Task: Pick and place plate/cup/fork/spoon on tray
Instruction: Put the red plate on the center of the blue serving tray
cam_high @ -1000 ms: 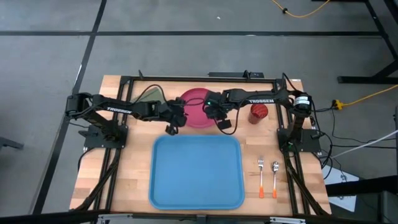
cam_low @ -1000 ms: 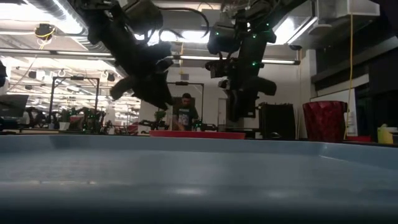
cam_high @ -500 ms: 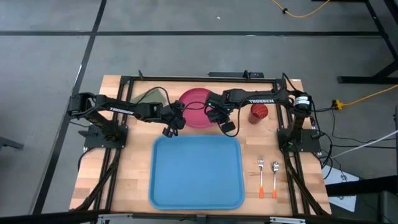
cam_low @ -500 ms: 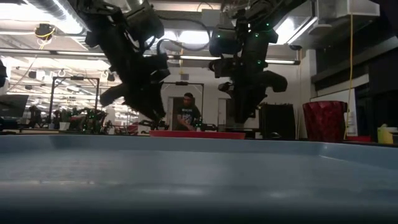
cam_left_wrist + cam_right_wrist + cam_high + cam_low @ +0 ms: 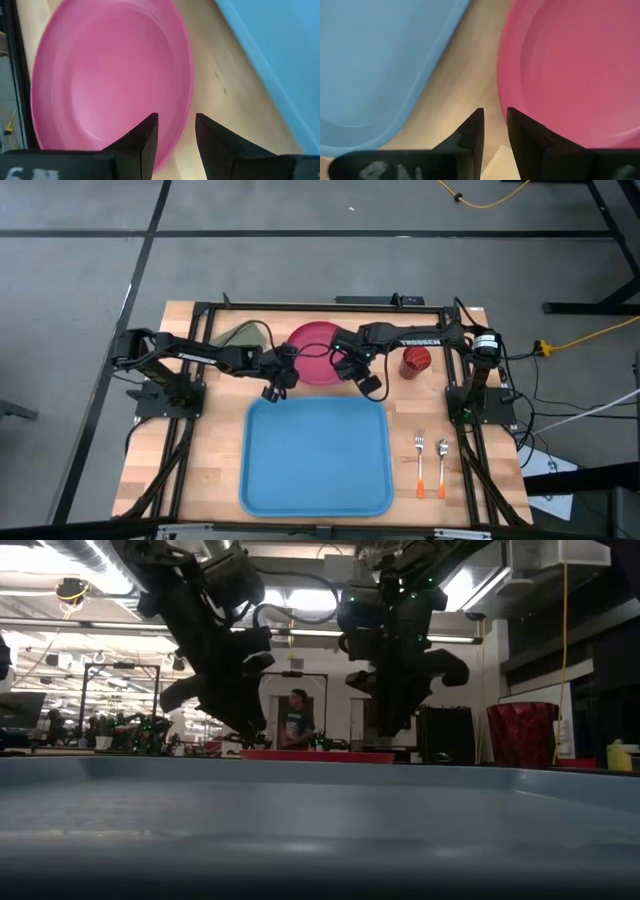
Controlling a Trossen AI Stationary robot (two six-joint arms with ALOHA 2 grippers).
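The pink-red plate (image 5: 316,350) lies flat on the wood at the table's far middle, just beyond the light-blue tray (image 5: 315,458). My left gripper (image 5: 272,387) is open just above the plate's left rim (image 5: 181,125); one finger stands over the plate and one over the wood. My right gripper (image 5: 366,383) is open, low beside the plate's right rim (image 5: 501,95), over the wood between plate and tray. The dark red cup (image 5: 416,360) stands right of the plate. The fork (image 5: 420,464) and the spoon (image 5: 441,464) lie right of the tray.
An olive-green pad (image 5: 243,335) lies left of the plate, under the left arm. A black frame runs around the table's far and side edges. In the low view the tray's rim (image 5: 300,768) fills the foreground, and a person stands in the room behind.
My left gripper has gone down and a little toward the table's left and near edge, tipping its fingers more steeply. My right gripper has shifted slightly toward the table's right and near edge and turned a little. The plate has stayed where it was.
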